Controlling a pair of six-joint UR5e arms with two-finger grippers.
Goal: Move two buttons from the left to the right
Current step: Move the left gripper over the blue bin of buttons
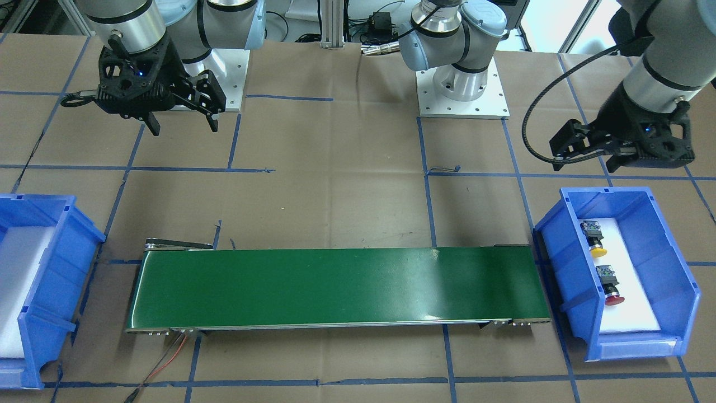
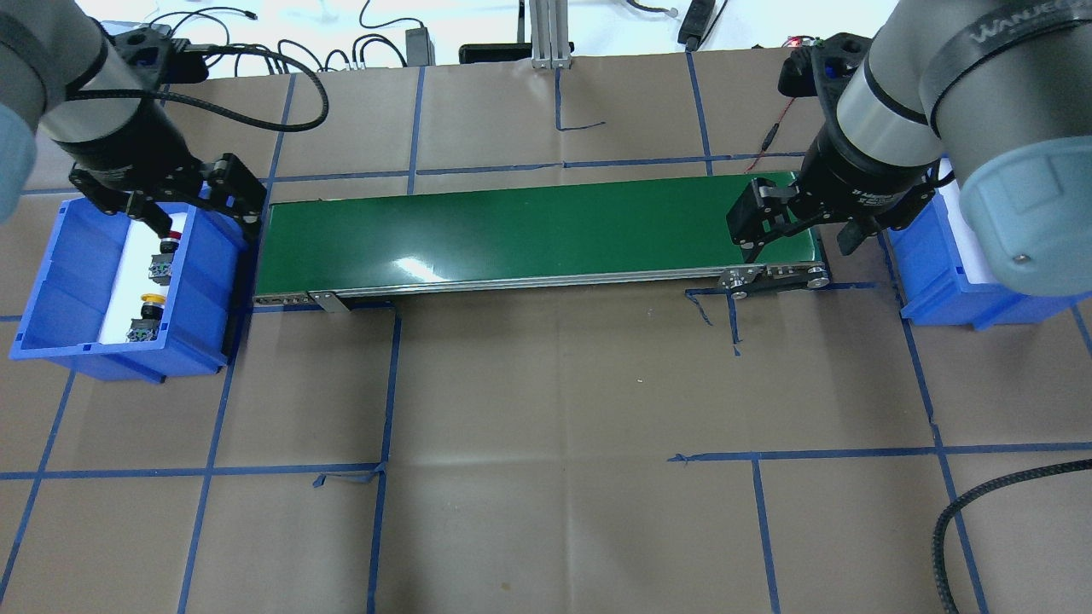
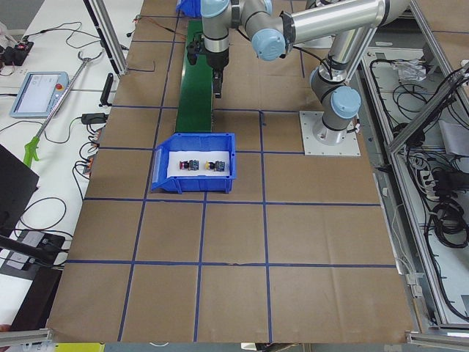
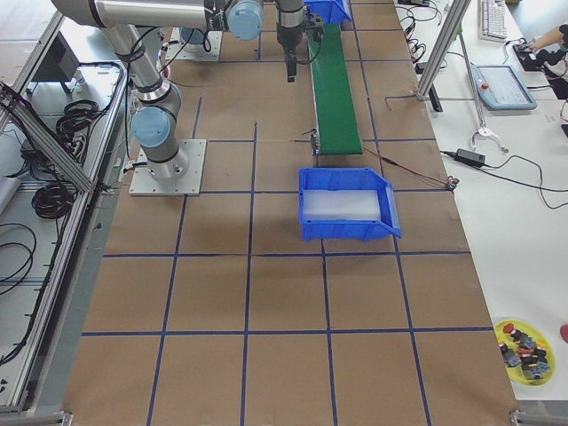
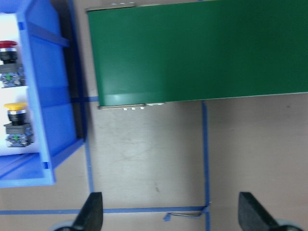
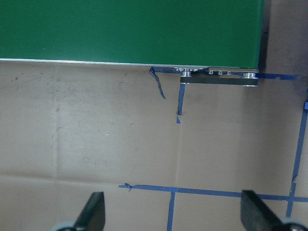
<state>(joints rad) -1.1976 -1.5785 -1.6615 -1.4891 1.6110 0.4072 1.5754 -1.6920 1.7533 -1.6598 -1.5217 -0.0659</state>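
Left gripper [image 5: 169,197]: spread wide, empty; the nearer arm.
Yellow button [image 5: 15,122]: in bin [image 5: 57,96], ahead and outboard of one finger, lying flat, cap pointing away.
Red button [image 5: 9,62]: next beyond, same lie.
Right gripper [image 6: 171,197]: wide, empty, at far end of belt [image 5: 202,53].

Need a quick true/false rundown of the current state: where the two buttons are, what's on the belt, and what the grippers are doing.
1. The yellow button and the red button both lie in the blue bin on the robot's left side. True.
2. The left gripper is shut on the yellow button. False: it is open and holds nothing.
3. One button sits on the green belt. False: no button is on it; both are in the bin.
4. The right gripper is open. True.
5. The two buttons touch each other. False: they lie apart, side by side.
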